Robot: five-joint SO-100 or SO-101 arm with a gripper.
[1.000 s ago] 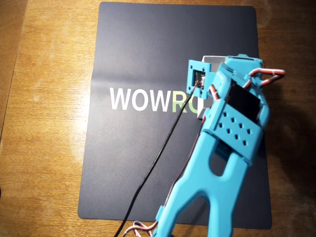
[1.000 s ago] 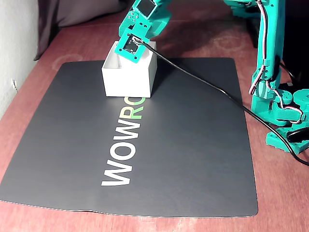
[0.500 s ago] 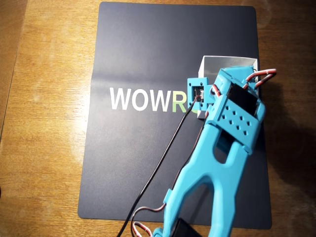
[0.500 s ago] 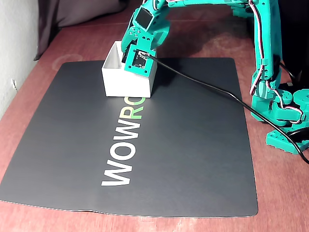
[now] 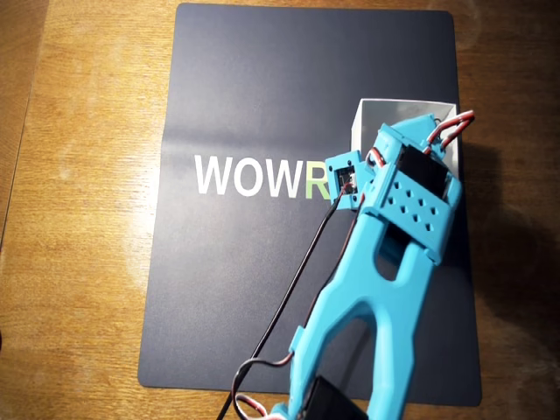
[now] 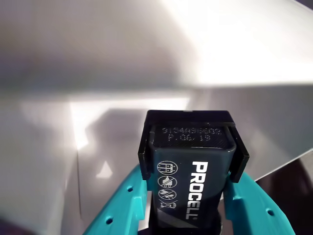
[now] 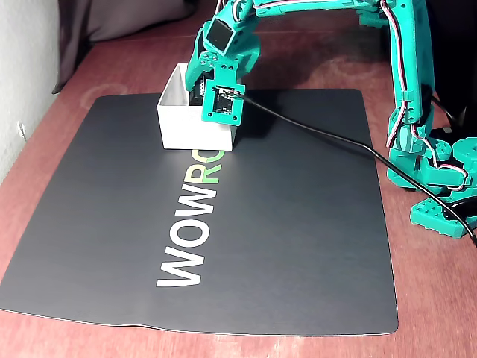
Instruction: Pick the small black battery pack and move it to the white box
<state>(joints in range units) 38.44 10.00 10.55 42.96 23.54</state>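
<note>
Already inside the white box (image 6: 254, 58), the small black battery pack (image 6: 191, 171) is clamped between the two teal fingers (image 6: 120, 210) of the gripper (image 6: 188, 215), which press on its long sides, its capped end pointing down toward the pale floor. The step in hand looks like the release. To do it well, I would lower the pack until its end is close to or resting on the floor, keep it away from the thin walls so an opening finger does not shove the light box across the dark mat (image 7: 298, 246), then open just enough to let it go and lift straight up. The wrist view shows the hold itself, the PROCELL lettering and the box corner beyond the pack; it does not show whether the pack touches the floor, and I cannot tell. In the overhead view the blue arm (image 5: 385, 289) covers the gripper and most of the box (image 5: 372, 114), leaving only the far wall and a strip of the interior showing, with no battery visible. From the side, the fixed view shows how deep the wrist (image 7: 222, 67) dips over the box (image 7: 179, 123) and that the black cable (image 7: 328, 138) trails clear across the mat.
</note>
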